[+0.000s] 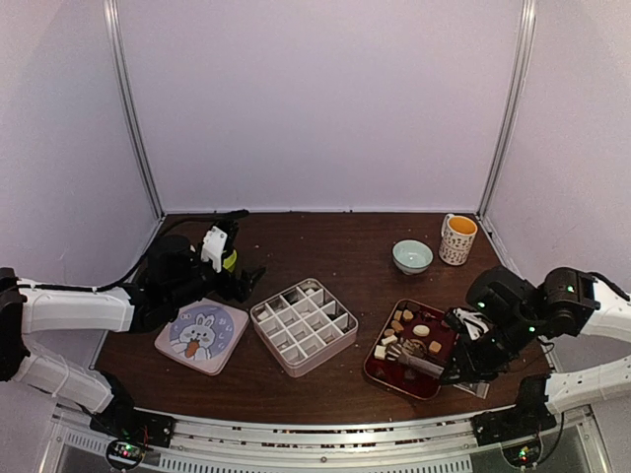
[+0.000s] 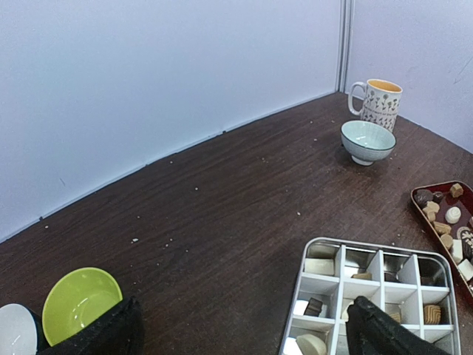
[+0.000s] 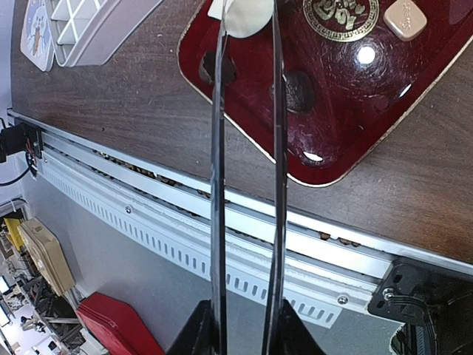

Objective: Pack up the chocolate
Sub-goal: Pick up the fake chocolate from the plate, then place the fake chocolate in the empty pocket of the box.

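Note:
The chocolate pieces (image 1: 414,330), cream, tan and dark brown, lie on a dark red tray (image 1: 394,384). My right gripper (image 1: 463,360) is shut on metal tongs (image 1: 419,363) that reach over the tray. In the right wrist view the gripper (image 3: 242,325) holds the tong blades (image 3: 218,148), whose tips stand either side of a cream-white round piece (image 3: 247,16) at the top edge. A white divided box (image 1: 303,325) holds a few pieces (image 2: 319,266). My left gripper (image 1: 237,276) is open and empty behind the box; it also shows in the left wrist view (image 2: 244,333).
The box's rabbit lid (image 1: 201,335) lies left of the box. A pale bowl (image 1: 412,256) and a mug (image 1: 457,238) stand at the back right. A green bowl (image 2: 77,299) and a white bowl (image 2: 15,329) sit by the left gripper. Crumbs dot the table.

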Available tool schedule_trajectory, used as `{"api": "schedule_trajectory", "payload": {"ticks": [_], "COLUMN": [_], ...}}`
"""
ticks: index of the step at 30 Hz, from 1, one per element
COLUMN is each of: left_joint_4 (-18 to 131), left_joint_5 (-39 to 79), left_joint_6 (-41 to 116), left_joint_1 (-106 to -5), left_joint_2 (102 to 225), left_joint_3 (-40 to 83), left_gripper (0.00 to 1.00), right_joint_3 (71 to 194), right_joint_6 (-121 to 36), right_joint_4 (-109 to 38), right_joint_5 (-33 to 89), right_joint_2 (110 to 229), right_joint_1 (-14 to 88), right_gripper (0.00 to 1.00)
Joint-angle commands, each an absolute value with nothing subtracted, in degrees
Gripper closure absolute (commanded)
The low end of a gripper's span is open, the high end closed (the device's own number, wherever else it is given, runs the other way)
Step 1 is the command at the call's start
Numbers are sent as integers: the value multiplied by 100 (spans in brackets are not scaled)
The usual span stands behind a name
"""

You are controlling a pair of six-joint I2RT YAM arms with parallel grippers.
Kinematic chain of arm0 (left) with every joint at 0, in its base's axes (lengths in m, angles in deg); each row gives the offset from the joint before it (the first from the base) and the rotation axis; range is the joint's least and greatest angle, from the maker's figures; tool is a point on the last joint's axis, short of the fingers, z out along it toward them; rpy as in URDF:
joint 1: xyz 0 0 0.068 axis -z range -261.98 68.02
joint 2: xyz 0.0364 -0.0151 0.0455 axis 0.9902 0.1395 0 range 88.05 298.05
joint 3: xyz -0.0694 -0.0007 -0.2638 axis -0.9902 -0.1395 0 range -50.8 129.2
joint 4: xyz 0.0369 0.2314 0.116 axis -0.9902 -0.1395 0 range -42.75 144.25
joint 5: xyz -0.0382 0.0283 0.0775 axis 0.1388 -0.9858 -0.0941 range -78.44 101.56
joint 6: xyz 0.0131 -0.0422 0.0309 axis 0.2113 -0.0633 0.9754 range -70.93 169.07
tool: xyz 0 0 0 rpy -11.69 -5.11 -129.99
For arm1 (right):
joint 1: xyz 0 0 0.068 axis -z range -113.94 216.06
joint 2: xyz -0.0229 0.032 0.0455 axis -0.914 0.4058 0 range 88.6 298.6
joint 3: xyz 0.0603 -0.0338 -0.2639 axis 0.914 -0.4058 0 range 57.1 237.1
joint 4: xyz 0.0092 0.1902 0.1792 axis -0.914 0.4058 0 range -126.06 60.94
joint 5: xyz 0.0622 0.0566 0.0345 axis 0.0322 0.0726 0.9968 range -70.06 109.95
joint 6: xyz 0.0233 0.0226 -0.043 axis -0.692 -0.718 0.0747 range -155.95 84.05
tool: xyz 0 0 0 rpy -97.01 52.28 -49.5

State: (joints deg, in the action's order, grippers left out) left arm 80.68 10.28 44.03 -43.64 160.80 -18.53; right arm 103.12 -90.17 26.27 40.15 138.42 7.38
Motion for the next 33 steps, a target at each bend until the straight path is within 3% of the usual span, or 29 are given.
{"api": "schedule_trajectory", "payload": {"ticks": [1, 10, 33], "left_joint_4": [8228, 8228, 8214], "left_joint_5": [1047, 1040, 996], "left_joint_6": [4445, 4449, 4454], "left_joint_1": [-4340, -4340, -4340], "left_joint_2": [16109, 16109, 16118], "left_joint_3": [-1749, -1740, -1740], "left_gripper": [2, 2, 2], "right_joint_3": [10666, 11273, 12161], "right_joint_6": [-8843, -8466, -7817], "right_joint_4": [2838, 2669, 178], "right_joint_5": [3695, 3664, 3489], "right_joint_2": [13750, 14069, 15980], "right_joint_1": [816, 863, 710], "right_gripper": [77, 77, 78]}}
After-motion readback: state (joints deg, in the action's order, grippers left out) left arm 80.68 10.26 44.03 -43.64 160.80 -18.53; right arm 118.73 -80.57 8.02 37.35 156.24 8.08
